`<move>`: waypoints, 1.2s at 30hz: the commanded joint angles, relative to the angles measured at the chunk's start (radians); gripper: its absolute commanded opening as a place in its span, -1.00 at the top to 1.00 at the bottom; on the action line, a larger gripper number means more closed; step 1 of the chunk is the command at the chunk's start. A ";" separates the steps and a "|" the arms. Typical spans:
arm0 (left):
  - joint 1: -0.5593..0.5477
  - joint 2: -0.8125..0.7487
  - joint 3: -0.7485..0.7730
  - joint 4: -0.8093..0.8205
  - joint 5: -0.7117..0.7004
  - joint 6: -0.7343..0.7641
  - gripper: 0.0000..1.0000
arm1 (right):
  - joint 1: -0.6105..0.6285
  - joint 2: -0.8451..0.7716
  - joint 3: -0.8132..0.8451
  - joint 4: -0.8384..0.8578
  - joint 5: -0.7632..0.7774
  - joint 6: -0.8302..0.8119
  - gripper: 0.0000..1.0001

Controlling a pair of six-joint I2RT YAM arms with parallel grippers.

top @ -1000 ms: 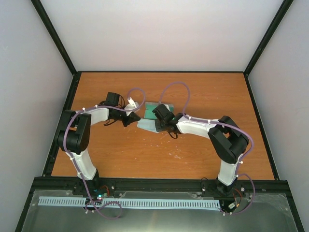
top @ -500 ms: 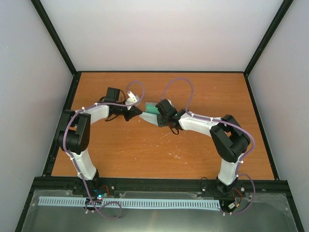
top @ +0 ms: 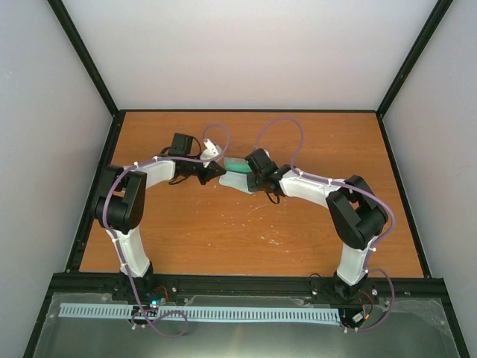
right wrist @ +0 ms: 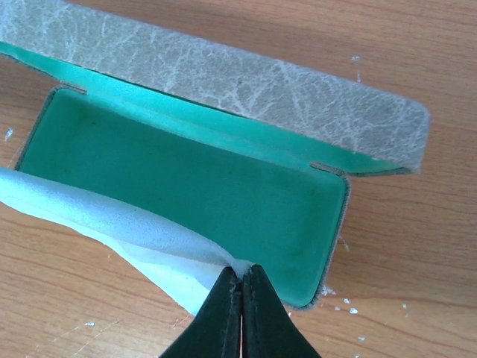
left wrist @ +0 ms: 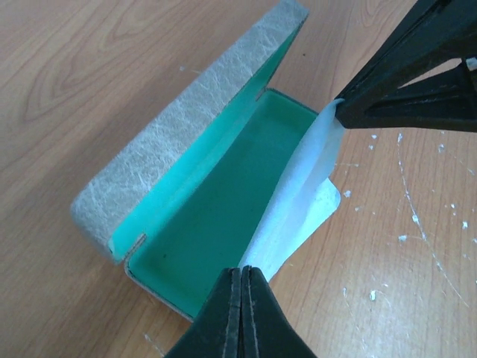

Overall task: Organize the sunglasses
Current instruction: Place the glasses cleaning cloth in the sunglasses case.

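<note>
The grey case (top: 235, 163) lies open near the table's middle, and its teal inside (right wrist: 201, 179) holds nothing. The light blue cloth (top: 237, 181) is stretched between my two grippers along the case's near rim. My left gripper (top: 218, 171) is shut on one corner of the cloth (left wrist: 302, 201). My right gripper (top: 254, 174) is shut on the opposite corner (right wrist: 112, 216). The raised lid (left wrist: 186, 127) stands on the case's far side. The right gripper's fingers (left wrist: 402, 82) show in the left wrist view. The sunglasses are out of view in every frame.
The orange wooden table (top: 223, 239) carries small white specks (left wrist: 406, 224) near the case. A black frame (top: 246, 112) and white walls bound the table. Purple cables (top: 279, 130) loop above both wrists.
Both grippers have moved toward the far side with the cloth held between them. The cloth now lies along the case's near rim instead of on the table in front of it.
</note>
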 commanded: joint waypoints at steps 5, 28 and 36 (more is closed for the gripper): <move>-0.022 0.037 0.033 0.073 0.012 -0.067 0.99 | -0.027 0.022 0.031 -0.010 0.005 -0.017 0.94; -0.041 0.109 0.086 0.053 -0.058 -0.140 0.99 | -0.080 0.118 0.098 -0.009 -0.007 -0.052 0.94; -0.042 0.122 0.094 0.055 -0.059 -0.153 0.98 | -0.098 0.151 0.129 -0.008 -0.012 -0.071 0.95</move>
